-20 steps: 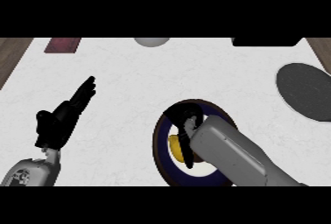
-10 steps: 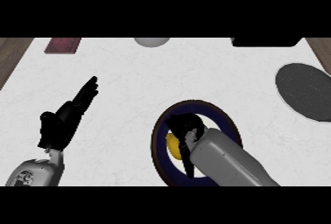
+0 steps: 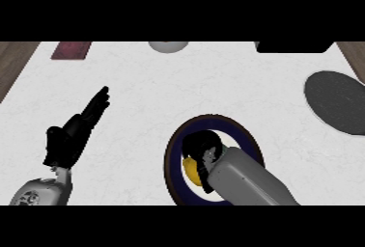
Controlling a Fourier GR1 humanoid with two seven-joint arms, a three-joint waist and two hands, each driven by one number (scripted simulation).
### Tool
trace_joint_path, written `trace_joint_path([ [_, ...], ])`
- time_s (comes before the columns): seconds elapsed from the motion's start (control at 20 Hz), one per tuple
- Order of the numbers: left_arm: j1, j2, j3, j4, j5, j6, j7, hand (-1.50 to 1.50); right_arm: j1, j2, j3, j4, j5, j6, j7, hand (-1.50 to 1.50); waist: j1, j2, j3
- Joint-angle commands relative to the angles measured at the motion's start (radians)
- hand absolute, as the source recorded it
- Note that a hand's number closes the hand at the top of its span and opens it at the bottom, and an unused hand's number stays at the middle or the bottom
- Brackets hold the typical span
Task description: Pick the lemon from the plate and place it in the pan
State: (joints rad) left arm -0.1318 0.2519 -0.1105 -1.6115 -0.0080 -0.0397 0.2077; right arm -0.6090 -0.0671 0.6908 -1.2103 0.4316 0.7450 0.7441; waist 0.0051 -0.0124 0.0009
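Note:
A dark blue plate (image 3: 214, 124) lies low in the middle of the white counter. On it a yellow lemon (image 3: 190, 169) shows only as a sliver at the left of my right hand (image 3: 203, 147). That hand is curled down over the lemon, fingers round it, and its grey forearm covers the plate's lower right. The dark grey pan (image 3: 339, 101) sits at the right edge, well apart from the plate. My left hand (image 3: 75, 132) rests open at the left, fingers straight and pointing up and right.
A maroon flat object (image 3: 72, 49) lies at the back left. A grey round object (image 3: 169, 46) sits at the back centre and a black box (image 3: 294, 47) at the back right. Wooden edges show at both back corners.
My right hand has drawn back and lower over the plate and closed more tightly over the lemon. The left hand has shifted slightly to the right.

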Motion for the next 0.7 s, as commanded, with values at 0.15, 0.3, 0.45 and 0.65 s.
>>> trace_joint_path([
  [0.15,0.021,0.013,0.065,0.007,0.016,-0.06,-0.027,0.0,0.056,-0.001,-0.045,-0.044,0.084,0.042,-0.043,1.5,-0.003,0.012,-0.001],
  [0.3,-0.063,-0.026,0.057,0.102,-0.023,-0.036,-0.056,0.0,0.044,0.012,-0.057,-0.036,0.143,-0.021,-0.094,1.5,-0.006,0.013,-0.001],
  [0.45,0.027,-0.02,0.029,-0.002,-0.008,-0.029,-0.013,0.0,0.056,-0.053,-0.158,-0.126,0.22,-0.261,0.055,1.5,-0.03,0.002,0.0],
  [0.65,0.012,-0.006,0.057,0.02,-0.02,-0.007,0.011,0.0,0.094,-0.106,-0.27,-0.23,0.336,-0.51,0.146,1.5,-0.073,-0.006,0.001],
])
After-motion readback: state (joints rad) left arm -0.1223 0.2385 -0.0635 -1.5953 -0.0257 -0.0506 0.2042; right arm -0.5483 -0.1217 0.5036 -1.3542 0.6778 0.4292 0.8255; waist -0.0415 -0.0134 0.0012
